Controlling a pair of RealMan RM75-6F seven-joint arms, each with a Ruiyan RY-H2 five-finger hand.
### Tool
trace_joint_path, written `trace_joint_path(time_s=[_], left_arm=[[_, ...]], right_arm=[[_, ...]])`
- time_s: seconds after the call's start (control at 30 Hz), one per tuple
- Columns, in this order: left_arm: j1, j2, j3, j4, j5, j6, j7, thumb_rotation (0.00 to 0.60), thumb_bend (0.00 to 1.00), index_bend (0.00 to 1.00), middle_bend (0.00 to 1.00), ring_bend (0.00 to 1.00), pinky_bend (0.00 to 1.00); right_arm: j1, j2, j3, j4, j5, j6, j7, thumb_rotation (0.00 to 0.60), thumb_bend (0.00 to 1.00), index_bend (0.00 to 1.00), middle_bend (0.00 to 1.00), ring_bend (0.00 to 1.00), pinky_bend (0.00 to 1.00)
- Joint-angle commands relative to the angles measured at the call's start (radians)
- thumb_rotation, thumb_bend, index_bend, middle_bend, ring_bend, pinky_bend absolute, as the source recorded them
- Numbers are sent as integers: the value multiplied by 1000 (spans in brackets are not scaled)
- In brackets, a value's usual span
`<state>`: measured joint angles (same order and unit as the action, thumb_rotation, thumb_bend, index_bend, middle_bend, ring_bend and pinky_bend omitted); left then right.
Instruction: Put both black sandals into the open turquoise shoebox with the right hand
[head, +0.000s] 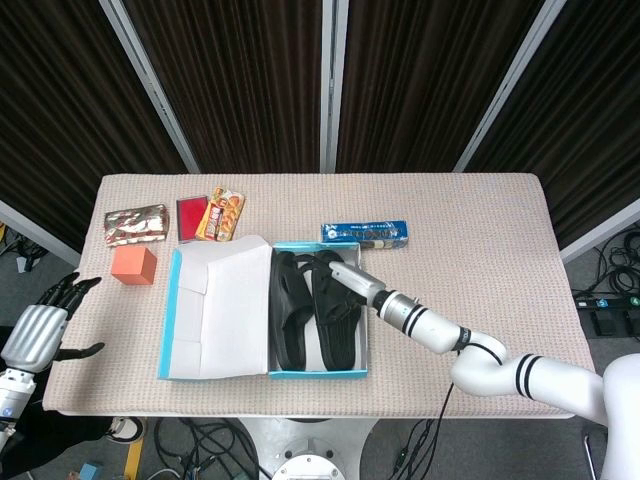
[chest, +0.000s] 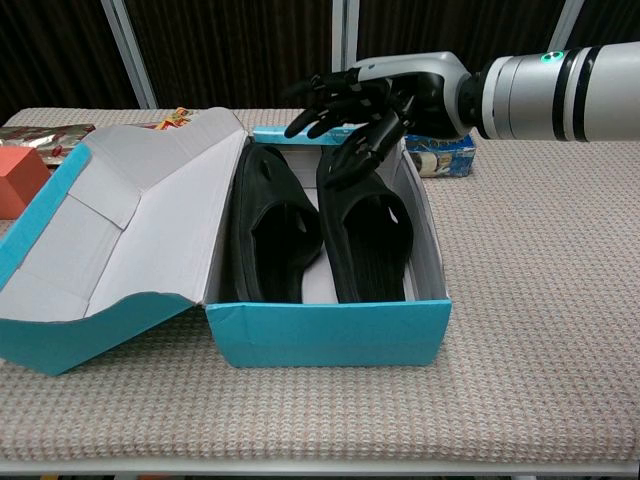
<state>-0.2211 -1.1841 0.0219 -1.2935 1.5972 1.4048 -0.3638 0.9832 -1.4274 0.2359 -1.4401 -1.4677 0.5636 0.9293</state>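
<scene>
Hovering right hand (chest: 372, 105), fingers spread, empty, over ribbed black sandals (chest: 318, 220) in cardboard shoebox (chest: 330, 335); left hand (head: 40, 325) open.

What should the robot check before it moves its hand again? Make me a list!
1. Both sandals in the shoebox: ok.
2. Sandals lying flat, side by side: ok.
3. Right hand holding nothing, fingers spread: ok.
4. Right hand clear of the sandals: cannot tell, one fingertip is very near the right sandal.
5. Left hand away from the box: ok.
6. Lid open: ok.
</scene>
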Motion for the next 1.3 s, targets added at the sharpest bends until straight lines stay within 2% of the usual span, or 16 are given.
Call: trace_joint_path(time_s=[0.03,0.2,0.3,0.43,0.67,0.9,1.03,1.3], left_arm=[[-1,0,-1,-1,0,-1,1,600,0,96,147,41,163],[-2,3,-1,-5,0,0,7,600,0,96,147,41,163],[-3,4,-3,-7,-2,-2,8,600,0,96,147,41,163],[-2,3,-3,-6,-4,-4,8,600,0,96,147,41,163],[2,3,-3,1,-8,-1,2,600,0,96,147,41,163],[5,1,-1,7,-7,1,-6,600,0,96,148,41,163],[5,2,-1,6,-5,2,-4,600,0,96,147,41,163],[-1,5,-4,-6,-3,-3,9,600,0,96,147,41,163]], right_arm=[[8,2,11,-9,-8,22,24,600,0,56,167,88,313],[41,-48,20,25,10,13,58,600,0,57,165,88,312],[67,-88,22,59,16,-5,85,600,0,57,160,89,278],[99,-134,16,107,9,-24,96,600,0,57,152,88,223],[126,-171,0,155,2,-34,111,600,0,57,144,89,202],[134,-166,-16,162,8,-44,105,600,0,58,141,88,202],[124,-150,-7,140,0,0,109,600,0,58,141,89,201],[88,-46,-1,39,-29,94,109,600,0,58,144,89,201]])
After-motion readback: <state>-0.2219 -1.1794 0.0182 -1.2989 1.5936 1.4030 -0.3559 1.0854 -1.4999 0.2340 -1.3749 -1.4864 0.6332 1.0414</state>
